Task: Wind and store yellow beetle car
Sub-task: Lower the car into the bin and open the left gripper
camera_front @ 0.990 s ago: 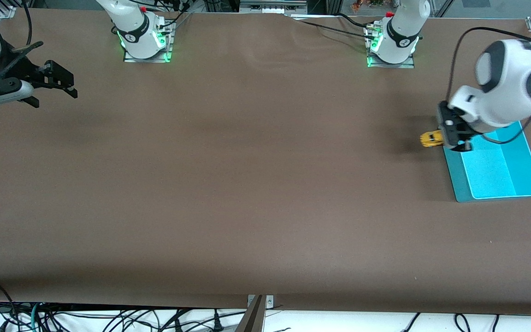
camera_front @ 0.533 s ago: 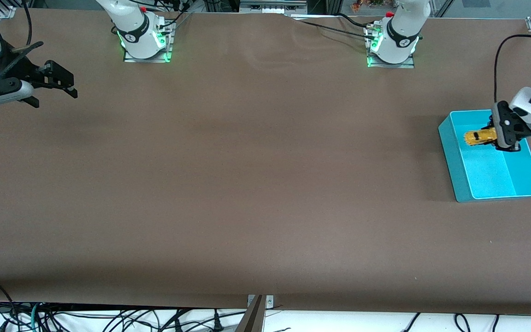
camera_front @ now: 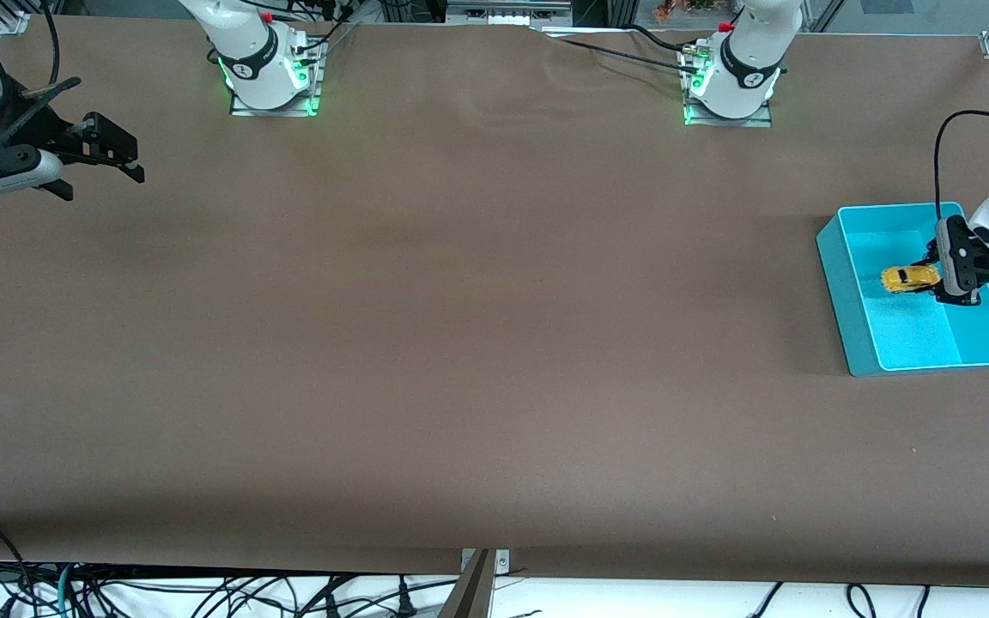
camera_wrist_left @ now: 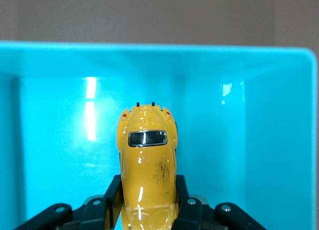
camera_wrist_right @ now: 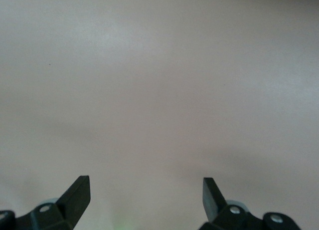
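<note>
**Car carried into the bin, not yet let go**

Left hand is clamped shut on the yellow beetle car, gripping its one end, body sticking out ahead of the fingers. A second ago the hand held the car beside the teal bin's outer wall, over bare surface; half a second ago it was over the bin's end toward the robot bases; now it sits lower, with the car inside the bin walls, low over the floor. Can't tell if the wheels touch the bottom. Judgement: winding part looks over, this is the store step, only the release is left.

Right hand waits with fingers spread wide, holding nothing, over the right arm's end of the surface, unchanged across the frames.

Brown surface holds nothing else. Cables hang along its near edge.
</note>
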Available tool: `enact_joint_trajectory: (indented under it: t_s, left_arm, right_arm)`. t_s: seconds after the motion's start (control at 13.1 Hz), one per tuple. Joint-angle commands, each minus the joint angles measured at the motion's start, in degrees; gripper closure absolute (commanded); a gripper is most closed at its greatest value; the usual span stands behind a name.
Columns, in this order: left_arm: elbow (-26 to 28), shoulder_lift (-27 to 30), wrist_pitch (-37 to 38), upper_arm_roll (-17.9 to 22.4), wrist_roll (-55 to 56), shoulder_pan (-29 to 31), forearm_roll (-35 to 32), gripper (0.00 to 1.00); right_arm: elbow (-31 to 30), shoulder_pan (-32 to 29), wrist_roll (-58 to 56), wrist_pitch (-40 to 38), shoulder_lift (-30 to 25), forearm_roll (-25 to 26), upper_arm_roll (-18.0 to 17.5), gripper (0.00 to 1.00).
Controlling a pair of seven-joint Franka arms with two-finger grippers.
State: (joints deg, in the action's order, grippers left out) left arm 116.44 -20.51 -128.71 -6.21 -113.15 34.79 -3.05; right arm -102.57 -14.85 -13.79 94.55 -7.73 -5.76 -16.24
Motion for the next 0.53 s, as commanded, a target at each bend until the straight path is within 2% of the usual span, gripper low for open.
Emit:
enact_joint_trajectory:
  t_s: [0.0, 0.46]
  left_arm:
    - [-1.57, -3.91, -3.03, 1.46, -3.39, 0.54, 0.94, 0.85]
    - [-0.87, -8.14, -8.65, 2.52, -3.39, 0.63, 0.94, 0.81]
  right_arm:
    - [1.67, 0.43, 0.78, -1.38, 0.78, 0.58, 0.24, 0.0]
    - [1.67, 0.43, 0.78, -1.3, 0.78, 0.58, 0.24, 0.0]
